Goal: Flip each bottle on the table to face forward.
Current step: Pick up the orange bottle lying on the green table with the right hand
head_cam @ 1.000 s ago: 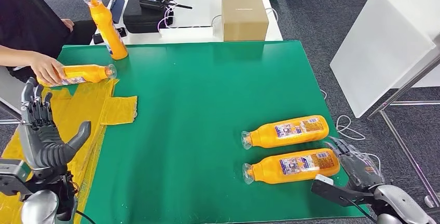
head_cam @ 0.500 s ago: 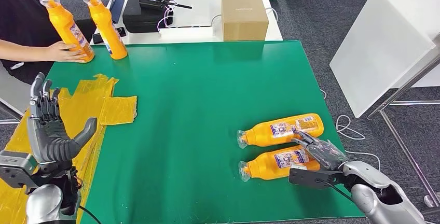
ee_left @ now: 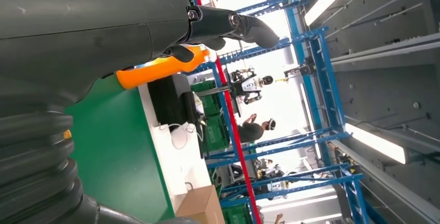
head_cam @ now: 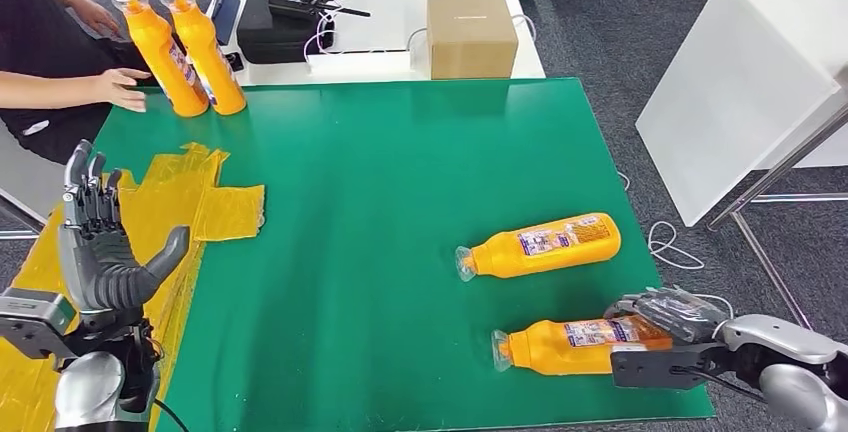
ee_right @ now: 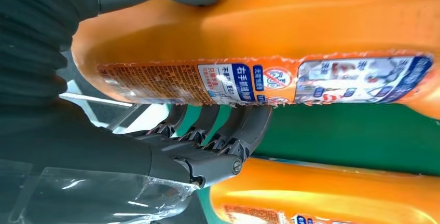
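Note:
Two orange bottles lie on the green table point(head_cam: 380, 182) at the front right. My right hand point(head_cam: 668, 314) grips the nearer bottle point(head_cam: 570, 343) at its base; the right wrist view shows its fingers point(ee_right: 218, 136) under the labelled bottle point(ee_right: 270, 53) and its thumb over it. The farther lying bottle point(head_cam: 545, 245) rests free with its cap pointing left, and appears again as an orange bottle point(ee_right: 332, 193) in the right wrist view. Two more orange bottles point(head_cam: 185, 47) stand upright at the far left corner. My left hand point(head_cam: 100, 252) is raised over the left edge, open and holding nothing.
A person's hand point(head_cam: 125, 87) rests beside the upright bottles. Yellow plastic sheets point(head_cam: 190, 202) lie on the left side of the table. Behind the green table, a white table carries a cardboard box point(head_cam: 471, 35) and a black case point(head_cam: 278, 24). A white panel point(head_cam: 740, 82) stands to the right.
My right hand closed on the nearer lying bottle and pulled it toward the front right edge. The person stood a second bottle upright beside the first, then let go.

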Action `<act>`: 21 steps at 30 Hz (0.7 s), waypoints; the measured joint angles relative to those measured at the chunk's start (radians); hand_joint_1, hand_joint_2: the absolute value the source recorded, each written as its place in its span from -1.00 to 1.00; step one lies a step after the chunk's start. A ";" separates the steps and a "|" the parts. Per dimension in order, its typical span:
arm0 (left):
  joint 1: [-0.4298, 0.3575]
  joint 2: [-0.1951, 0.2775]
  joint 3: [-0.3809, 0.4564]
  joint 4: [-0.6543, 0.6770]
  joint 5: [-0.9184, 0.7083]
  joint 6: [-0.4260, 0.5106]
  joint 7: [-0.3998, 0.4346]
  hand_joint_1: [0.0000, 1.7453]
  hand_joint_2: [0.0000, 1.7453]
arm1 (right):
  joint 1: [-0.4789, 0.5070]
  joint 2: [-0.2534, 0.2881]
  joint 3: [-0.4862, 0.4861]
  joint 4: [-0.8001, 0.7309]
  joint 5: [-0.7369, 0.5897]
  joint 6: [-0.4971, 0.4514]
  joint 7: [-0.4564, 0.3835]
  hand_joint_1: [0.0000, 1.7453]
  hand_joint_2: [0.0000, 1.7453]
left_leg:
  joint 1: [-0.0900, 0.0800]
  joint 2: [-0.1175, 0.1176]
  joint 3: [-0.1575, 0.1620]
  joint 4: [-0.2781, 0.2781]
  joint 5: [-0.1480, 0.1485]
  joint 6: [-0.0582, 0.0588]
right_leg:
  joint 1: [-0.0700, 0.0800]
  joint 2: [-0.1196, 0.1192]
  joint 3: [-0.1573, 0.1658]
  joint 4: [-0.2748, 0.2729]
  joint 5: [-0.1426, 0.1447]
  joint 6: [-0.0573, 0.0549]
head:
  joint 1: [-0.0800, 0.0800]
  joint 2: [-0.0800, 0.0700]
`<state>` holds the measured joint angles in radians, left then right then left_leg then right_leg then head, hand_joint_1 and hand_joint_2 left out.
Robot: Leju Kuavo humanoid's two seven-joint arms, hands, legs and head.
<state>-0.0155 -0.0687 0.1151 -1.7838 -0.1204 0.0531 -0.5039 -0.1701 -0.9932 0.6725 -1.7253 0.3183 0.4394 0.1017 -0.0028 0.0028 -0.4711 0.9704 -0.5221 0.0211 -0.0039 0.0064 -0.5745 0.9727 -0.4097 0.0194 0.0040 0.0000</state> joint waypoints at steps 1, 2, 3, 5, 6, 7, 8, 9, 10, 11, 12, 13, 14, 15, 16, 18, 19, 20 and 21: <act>0.000 0.001 0.000 0.001 0.000 0.000 0.000 -1.00 1.00 | 0.000 -0.013 0.005 -0.009 -0.002 0.001 0.002 1.00 1.00 | 0.000 0.000 0.000 0.000 0.000 0.000 | 0.000 0.000 0.000 0.000 0.000 0.000 | 0.000 0.000; 0.000 0.001 -0.002 0.001 0.001 0.002 0.000 -1.00 1.00 | 0.000 -0.027 0.011 -0.019 -0.003 0.002 0.006 1.00 1.00 | 0.000 0.000 0.000 0.000 0.000 0.000 | 0.000 0.000 0.000 0.000 0.000 0.000 | 0.000 0.000; 0.000 0.002 -0.003 0.002 0.003 0.003 0.000 -1.00 1.00 | 0.000 -0.038 0.016 -0.026 -0.005 0.002 0.012 1.00 1.00 | 0.000 0.000 0.001 0.000 0.000 0.000 | 0.000 0.000 0.000 0.000 0.000 0.000 | 0.000 0.000; 0.000 0.004 -0.008 0.004 0.007 0.007 0.000 -1.00 1.00 | 0.001 -0.060 0.024 -0.039 -0.011 -0.001 0.030 1.00 1.00 | 0.000 0.000 0.001 0.000 0.000 0.000 | 0.000 0.000 0.000 0.000 0.000 0.000 | 0.000 0.000; -0.001 0.005 -0.010 0.005 0.009 0.008 0.000 -1.00 1.00 | 0.004 -0.068 0.025 -0.043 -0.010 -0.006 0.038 1.00 1.00 | 0.000 0.000 0.001 0.000 0.000 0.000 | 0.000 0.000 0.000 0.000 0.000 0.000 | 0.000 0.000; -0.001 0.006 -0.012 0.007 0.010 0.008 0.000 -1.00 1.00 | 0.007 -0.075 0.026 -0.045 -0.003 -0.013 0.046 1.00 1.00 | 0.000 0.000 0.001 0.000 0.000 0.000 | 0.001 0.000 0.000 0.000 0.000 0.000 | 0.000 0.000; -0.001 0.007 -0.015 0.008 0.013 0.009 0.000 -1.00 1.00 | 0.013 -0.077 0.026 -0.044 0.013 -0.022 0.051 1.00 1.00 | 0.000 0.000 0.001 0.000 0.000 0.000 | 0.001 0.000 0.000 0.000 0.000 0.000 | 0.000 0.000; -0.001 0.007 -0.019 0.009 0.017 0.009 0.000 -1.00 1.00 | 0.020 -0.076 0.026 -0.040 0.040 -0.034 0.054 1.00 1.00 | 0.000 0.000 0.001 0.000 0.000 0.000 | 0.001 0.000 0.000 0.000 0.000 0.000 | 0.000 0.000; -0.001 0.008 -0.022 0.010 0.021 0.009 0.000 -1.00 1.00 | 0.026 -0.070 0.026 -0.032 0.070 -0.045 0.054 1.00 1.00 | 0.001 0.000 0.001 0.000 0.000 0.000 | 0.001 0.000 0.000 0.000 0.000 0.000 | 0.000 0.000; -0.002 0.008 -0.026 0.010 0.026 0.010 0.000 -1.00 1.00 | 0.031 -0.057 0.026 -0.017 0.106 -0.062 0.051 1.00 1.00 | 0.001 0.000 0.001 0.000 0.000 0.000 | 0.002 0.000 0.000 0.000 0.000 0.000 | 0.000 0.000; -0.002 0.009 -0.030 0.010 0.029 0.010 0.001 -1.00 1.00 | 0.034 -0.038 0.026 0.003 0.141 -0.083 0.044 1.00 1.00 | 0.002 0.001 0.001 0.000 0.000 0.000 | 0.002 0.000 0.000 0.000 0.000 0.000 | 0.000 0.000; -0.002 0.009 -0.033 0.010 0.031 0.010 0.001 -1.00 1.00 | 0.036 -0.013 0.025 0.026 0.169 -0.107 0.035 1.00 1.00 | 0.002 0.001 0.001 0.000 0.000 0.000 | 0.002 0.001 0.001 0.000 0.000 0.000 | 0.000 0.000; -0.002 0.010 -0.036 0.010 0.032 0.012 0.002 -1.00 1.00 | 0.037 0.015 0.023 0.051 0.195 -0.133 0.026 1.00 1.00 | 0.002 0.002 0.002 0.000 0.000 0.000 | 0.003 0.001 0.001 0.000 0.000 0.000 | 0.000 0.000; -0.002 0.010 -0.039 0.010 0.032 0.014 0.002 -1.00 1.00 | 0.038 0.043 0.019 0.074 0.210 -0.154 0.020 1.00 1.00 | 0.002 0.002 0.002 0.000 0.000 0.000 | 0.003 0.001 0.001 0.000 0.000 0.000 | 0.000 0.000; -0.002 0.010 -0.041 0.010 0.032 0.016 0.002 -1.00 1.00 | 0.039 0.069 0.015 0.094 0.220 -0.169 0.016 1.00 1.00 | 0.002 0.002 0.003 0.000 0.000 0.000 | 0.003 0.001 0.001 0.000 0.000 0.000 | 0.000 0.000; -0.001 0.012 -0.045 0.010 0.032 0.020 0.002 -1.00 1.00 | 0.038 0.109 0.007 0.126 0.230 -0.182 0.013 1.00 1.00 | 0.002 0.002 0.004 0.000 0.000 0.000 | 0.003 0.001 0.003 0.000 0.000 0.000 | 0.000 0.000; -0.001 0.012 -0.046 0.010 0.032 0.020 0.003 -1.00 1.00 | 0.037 0.124 0.005 0.137 0.232 -0.185 0.013 1.00 1.00 | 0.002 0.001 0.005 0.000 0.000 0.000 | 0.003 0.000 0.003 0.000 0.000 0.000 | 0.000 0.000; -0.001 0.013 -0.048 0.010 0.032 0.020 0.003 -1.00 1.00 | 0.037 0.137 0.002 0.147 0.235 -0.186 0.013 1.00 1.00 | 0.002 0.001 0.005 0.000 0.000 0.000 | 0.003 0.000 0.003 0.000 0.000 0.000 | 0.000 0.000; -0.001 0.013 -0.048 0.010 0.032 0.021 0.003 -1.00 1.00 | 0.038 0.148 0.001 0.157 0.237 -0.185 0.013 0.50 1.00 | 0.002 0.000 0.005 0.000 0.000 0.000 | 0.003 0.000 0.004 0.000 0.000 0.000 | 0.000 0.000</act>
<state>-0.0168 -0.0552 0.0667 -1.7735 -0.0881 0.0736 -0.5011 -0.1320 -0.8452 0.6733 -1.5684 0.5557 0.2540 0.1151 -0.0007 0.0031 -0.4663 0.9703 -0.5220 0.0210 -0.0007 0.0063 -0.5708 0.9725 -0.4098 0.0193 0.0043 0.0000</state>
